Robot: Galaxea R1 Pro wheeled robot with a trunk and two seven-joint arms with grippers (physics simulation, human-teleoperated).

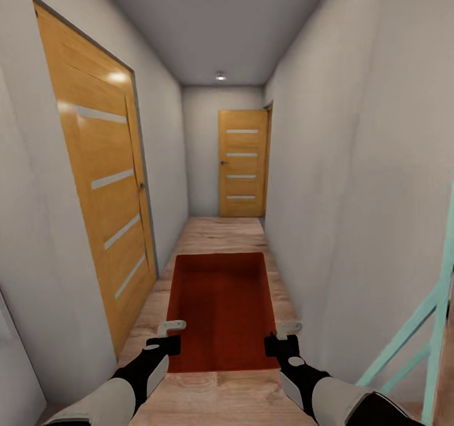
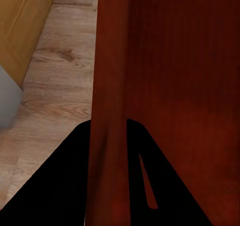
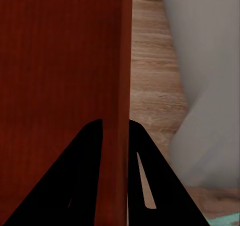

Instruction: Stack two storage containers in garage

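From the head view I see one storage container [image 1: 221,309] carried between my two grippers in a hallway, the left gripper [image 1: 165,338] on its left wall, the right gripper [image 1: 282,339] on its right wall, wood floor [image 1: 221,234] beneath. In the left wrist view the left gripper [image 2: 109,176] is clenched across that wall. The right wrist view shows my right gripper [image 3: 116,176] clamped likewise.

Both grippers [image 1: 171,336] [image 1: 285,336] forward (jaws clamped)
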